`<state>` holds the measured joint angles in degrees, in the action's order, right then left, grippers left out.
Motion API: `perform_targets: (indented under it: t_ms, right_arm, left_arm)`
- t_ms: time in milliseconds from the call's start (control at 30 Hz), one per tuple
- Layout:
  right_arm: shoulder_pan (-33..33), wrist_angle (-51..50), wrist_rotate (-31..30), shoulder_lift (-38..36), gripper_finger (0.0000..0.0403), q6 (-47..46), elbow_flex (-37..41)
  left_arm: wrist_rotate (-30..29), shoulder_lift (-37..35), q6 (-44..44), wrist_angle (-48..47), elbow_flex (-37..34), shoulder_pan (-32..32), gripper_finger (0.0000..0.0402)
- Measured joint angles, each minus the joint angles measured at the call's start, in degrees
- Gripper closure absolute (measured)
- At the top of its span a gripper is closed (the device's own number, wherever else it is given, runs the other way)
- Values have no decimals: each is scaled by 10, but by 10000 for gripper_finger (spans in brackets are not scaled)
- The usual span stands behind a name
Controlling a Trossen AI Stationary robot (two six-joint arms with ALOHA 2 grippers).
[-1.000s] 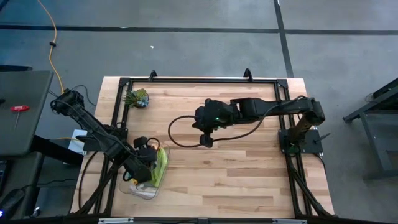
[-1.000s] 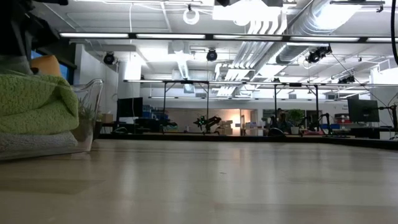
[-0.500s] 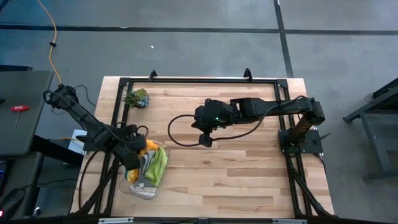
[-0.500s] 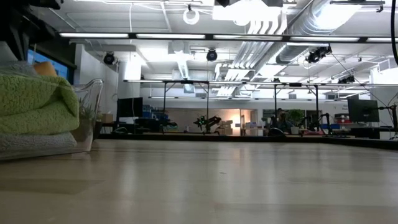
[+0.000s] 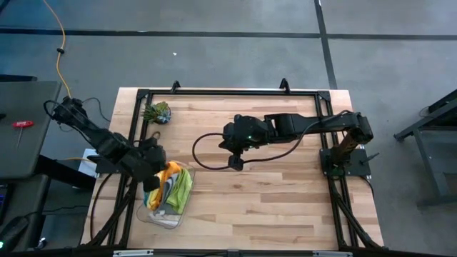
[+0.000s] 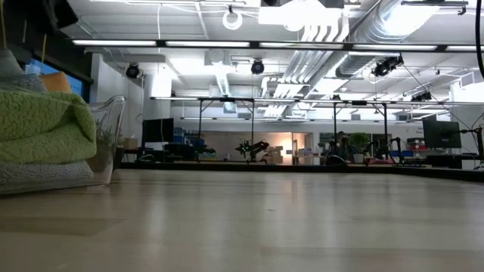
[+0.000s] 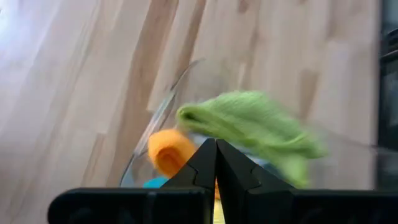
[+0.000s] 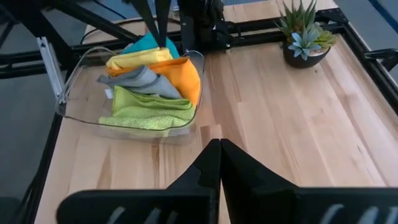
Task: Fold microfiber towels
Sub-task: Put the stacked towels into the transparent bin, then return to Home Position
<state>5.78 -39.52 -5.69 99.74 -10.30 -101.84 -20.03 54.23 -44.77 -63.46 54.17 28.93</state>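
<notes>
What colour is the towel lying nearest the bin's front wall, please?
Lime green towel, clearest in the right wrist view.

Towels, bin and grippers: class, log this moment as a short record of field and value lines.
Towels: lime green towel, orange towel, grey towel, yellow towel, teal towel, all heaped in the bin
Bin: clear plastic bin, on the table's left side
Plant: small plant, beside the frame
Left gripper: shut, above the bin
Right gripper: shut, mid-table
</notes>
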Motion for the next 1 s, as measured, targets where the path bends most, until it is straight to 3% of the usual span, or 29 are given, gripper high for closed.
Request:
perform_targets:
  t_ms: [133, 300, 367, 467, 567, 767, 867, 1000]
  right_arm:
    - [0, -29, 28, 0, 403, 15, 0]
    - [2, -121, 32, 0, 403, 24, 3]
    - [2, -141, 37, -4, 403, 23, 24]
    - [2, -124, 67, -30, 403, 1, 97]
    - [2, -45, 78, -85, 403, -37, 212]
    - [2, 156, 74, -217, 403, -142, 409]
    - [2, 221, 61, -268, 403, -164, 462]
    - [2, 265, 23, -317, 403, -163, 484]
  left_arm:
    - [8, -25, -6, -12, 16, 13, 401]
    - [-75, -70, -113, -120, 17, 16, 401]
    - [-96, -86, -140, -151, 17, 1, 402]
    - [-82, -90, -128, -154, 17, -39, 401]
    - [-49, -80, -47, -107, 16, -85, 401]
    - [19, -60, 200, 121, 16, -218, 402]
    - [57, -62, 287, 197, 16, -303, 401]
    - [55, -95, 319, 230, 16, -382, 401]
